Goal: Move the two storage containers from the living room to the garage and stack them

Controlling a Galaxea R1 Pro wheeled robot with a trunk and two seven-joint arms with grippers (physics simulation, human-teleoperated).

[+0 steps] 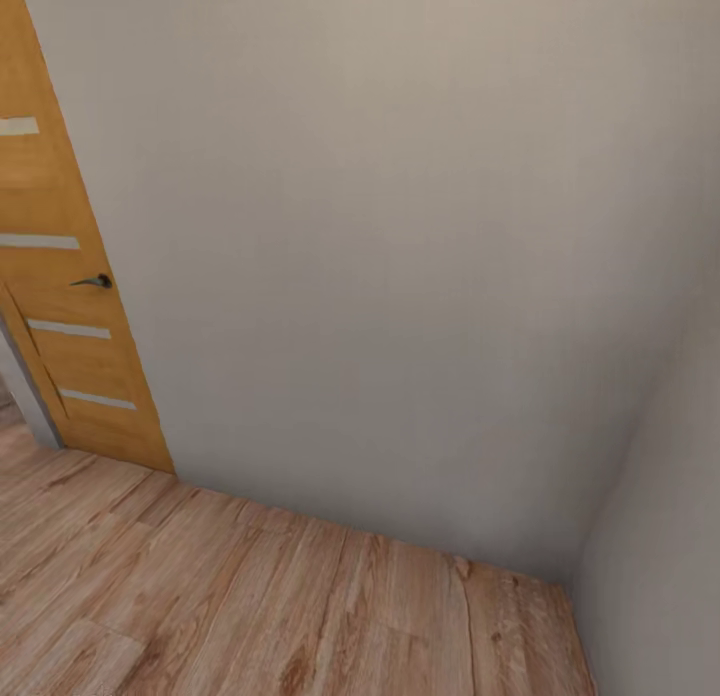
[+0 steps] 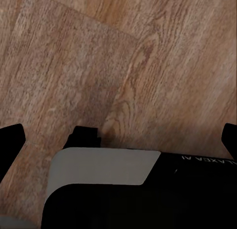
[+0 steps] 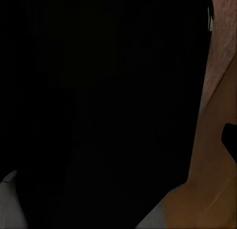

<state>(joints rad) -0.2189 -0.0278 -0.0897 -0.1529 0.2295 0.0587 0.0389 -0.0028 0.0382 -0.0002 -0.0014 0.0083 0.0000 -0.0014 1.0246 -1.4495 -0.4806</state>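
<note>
Wall (image 1: 400, 256), door (image 1: 70, 306), perhaps ajar.

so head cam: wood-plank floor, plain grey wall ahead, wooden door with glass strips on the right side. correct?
One thing is off: the wooden door with glass strips and a dark handle stands at the left side of the head view, not the right. The wood-plank floor and plain grey wall are as you say.

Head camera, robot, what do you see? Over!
Left pincer open, empty, over wood floor. Right pincer unclear. Wall dead ahead; wooden door at left.
</note>
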